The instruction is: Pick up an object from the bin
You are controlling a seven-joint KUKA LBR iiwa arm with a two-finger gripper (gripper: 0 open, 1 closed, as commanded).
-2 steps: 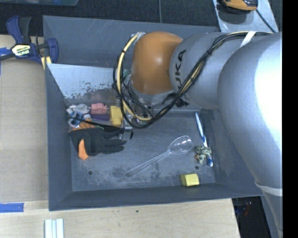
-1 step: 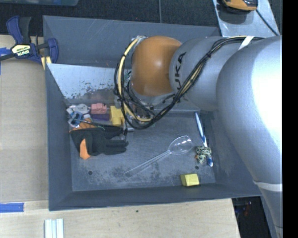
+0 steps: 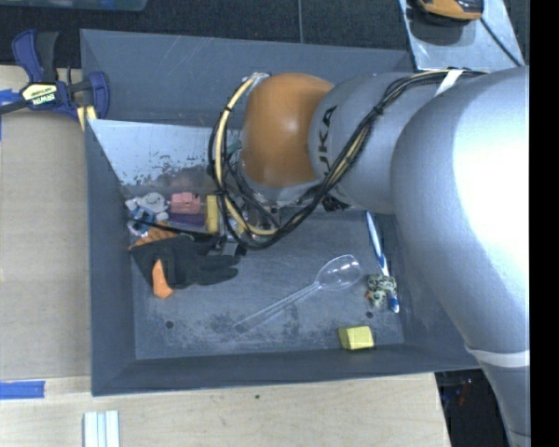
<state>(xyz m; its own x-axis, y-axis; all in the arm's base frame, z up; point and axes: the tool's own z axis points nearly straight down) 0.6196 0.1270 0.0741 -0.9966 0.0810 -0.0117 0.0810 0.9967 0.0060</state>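
My gripper (image 3: 229,239) is low in the left half of the bin, mostly hidden under the arm's wrist. It sits at the right edge of a small heap. Just left of it and below lies a black floppy thing with an orange end (image 3: 188,269). A yellow block (image 3: 211,214) stands right beside the gripper, and a pink block (image 3: 184,203) lies just left of that. Whether anything is held is hidden.
A white and blue small thing (image 3: 147,206) lies at the heap's left end. A clear plastic spoon (image 3: 309,290) lies mid-floor. Near the front right wall are a yellow cube (image 3: 357,338) and a small mottled figure (image 3: 384,292), with a blue pen (image 3: 374,238) above them.
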